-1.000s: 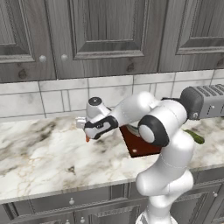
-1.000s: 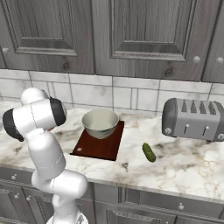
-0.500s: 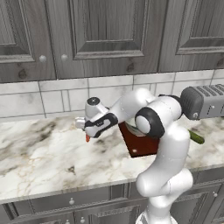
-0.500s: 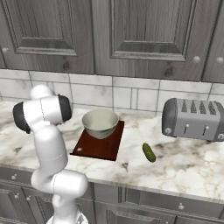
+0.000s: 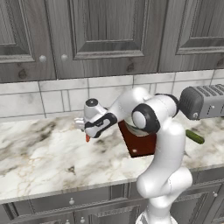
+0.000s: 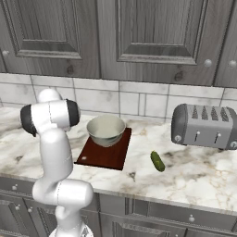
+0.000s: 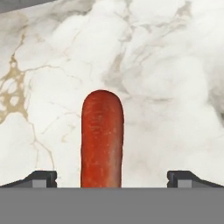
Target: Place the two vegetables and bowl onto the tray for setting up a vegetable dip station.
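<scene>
Here the jaws are open around the carrot (image 7: 102, 139), which lies between the two dark fingertips (image 7: 38, 178) in the hand view, its rounded end on the marble and a gap on each side. In the left base view only the carrot's red tip (image 5: 87, 138) peeks from under the gripper (image 5: 89, 133), lying on the counter (image 5: 39, 153), and the fingers themselves are too small to make out.

The gripper hangs over the middle of the counter, left of the tray (image 5: 139, 141). From this side the arm covers most of the tray and part of the bowl. In the right base view the bowl (image 6: 106, 130) sits on the back half of the tray (image 6: 104, 154), and the arm's shoulder hides the hand. The cucumber (image 6: 157, 160) lies on the counter to the right of the tray, near the front edge and in front of the toaster (image 6: 205, 126); in the left base view it (image 5: 194, 136) is partly cut off by the arm.

Against half a second ago, the gripper sits about where it was, the elbow a little higher. Bowl, tray and cucumber have not moved.
</scene>
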Motion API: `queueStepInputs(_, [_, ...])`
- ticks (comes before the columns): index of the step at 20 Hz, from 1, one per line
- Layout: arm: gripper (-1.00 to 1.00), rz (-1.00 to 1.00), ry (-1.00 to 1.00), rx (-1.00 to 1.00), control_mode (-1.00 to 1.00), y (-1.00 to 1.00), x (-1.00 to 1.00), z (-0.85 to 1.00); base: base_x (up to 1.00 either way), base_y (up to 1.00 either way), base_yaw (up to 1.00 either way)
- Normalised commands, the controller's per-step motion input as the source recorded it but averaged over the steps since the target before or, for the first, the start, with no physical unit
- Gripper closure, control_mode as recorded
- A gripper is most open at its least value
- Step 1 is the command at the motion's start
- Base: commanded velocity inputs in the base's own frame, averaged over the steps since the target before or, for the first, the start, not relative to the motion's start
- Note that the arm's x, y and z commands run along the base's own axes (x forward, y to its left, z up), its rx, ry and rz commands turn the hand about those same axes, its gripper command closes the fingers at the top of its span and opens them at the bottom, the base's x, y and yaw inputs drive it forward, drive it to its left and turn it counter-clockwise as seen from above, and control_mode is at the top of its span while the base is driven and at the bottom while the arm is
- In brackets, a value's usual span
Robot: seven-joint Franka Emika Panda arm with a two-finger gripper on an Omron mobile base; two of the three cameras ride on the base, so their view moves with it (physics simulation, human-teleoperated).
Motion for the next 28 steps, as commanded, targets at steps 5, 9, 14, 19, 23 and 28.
queueStepInputs(5, [-1.0, 0.0, 0.0, 0.0, -1.0, 0.05, 0.14, -0.13, 0.0, 0.0, 0.0])
queueStepInputs(9, [-1.0, 0.0, 0.0, 0.0, -1.0, 0.07, 0.14, -0.13, 0.0, 0.0, 0.0])
queueStepInputs(14, [-1.0, -0.01, 0.0, 0.0, -1.0, 0.09, 0.12, -0.14, 0.0, 0.0, 0.0])
queueStepInputs(19, [1.0, -0.03, 0.02, 0.0, -1.0, 0.05, 0.06, -0.12, 0.0, 0.0, 0.0])
queueStepInputs(23, [1.0, -0.05, 0.04, 0.0, -1.0, 0.0, -0.03, -0.06, 0.0, 0.0, 0.0])
queueStepInputs(28, [1.0, -0.02, 0.01, 0.02, -1.0, 0.0, -0.23, 0.0, 0.0, 0.0, 0.0])
